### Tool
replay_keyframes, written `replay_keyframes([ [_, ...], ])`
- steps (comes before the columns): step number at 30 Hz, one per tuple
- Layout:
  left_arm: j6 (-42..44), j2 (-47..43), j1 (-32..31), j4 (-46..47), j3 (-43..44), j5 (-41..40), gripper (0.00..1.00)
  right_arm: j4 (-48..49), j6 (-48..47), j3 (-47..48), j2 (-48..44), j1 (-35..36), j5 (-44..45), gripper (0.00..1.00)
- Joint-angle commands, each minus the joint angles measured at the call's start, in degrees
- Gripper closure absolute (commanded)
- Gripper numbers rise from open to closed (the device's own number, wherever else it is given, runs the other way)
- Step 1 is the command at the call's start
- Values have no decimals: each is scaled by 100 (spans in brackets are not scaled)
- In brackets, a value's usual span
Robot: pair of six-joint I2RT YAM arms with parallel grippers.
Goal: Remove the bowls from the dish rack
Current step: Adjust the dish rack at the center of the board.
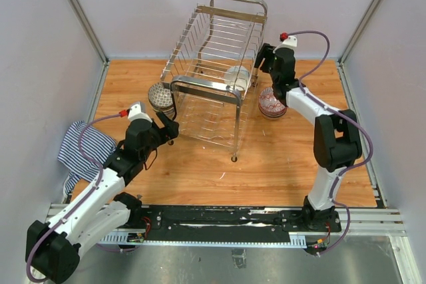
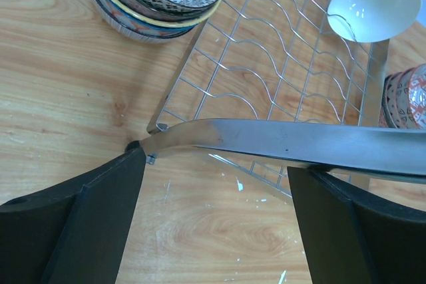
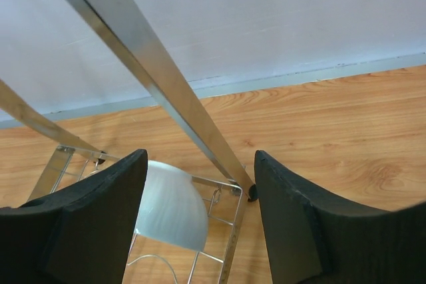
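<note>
1 rack (image 1: 206,86), 1 bowl (image 1: 237,78) inside

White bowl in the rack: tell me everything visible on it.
The white bowl is small, round, glossy, ceramic-looking, white inside and out. It lies tipped on its side on the wire floor of the dish rack, at its right side, opening facing the left arm. Only rack wires touch it; the right tool hovers close, open, without contact.
</note>
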Motion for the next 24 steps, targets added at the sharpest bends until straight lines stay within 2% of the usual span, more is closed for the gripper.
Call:
replay_keyframes([
  [1,-72,113,40,143,307,-533,7,169,-46,-383,-417,-109,-257,34],
  [8,-145,127,162,-9,354,-643,3,424,360,-1325,-1232,-48,-476,33],
  [14,-179,-163,242,35,285,-222,3,798,1087,-2248,-1884,151,-496,34],
  [24,-62,-445,241,-30,256,703,4,1188,2514,-2525,-2031,805,-215,35],
])
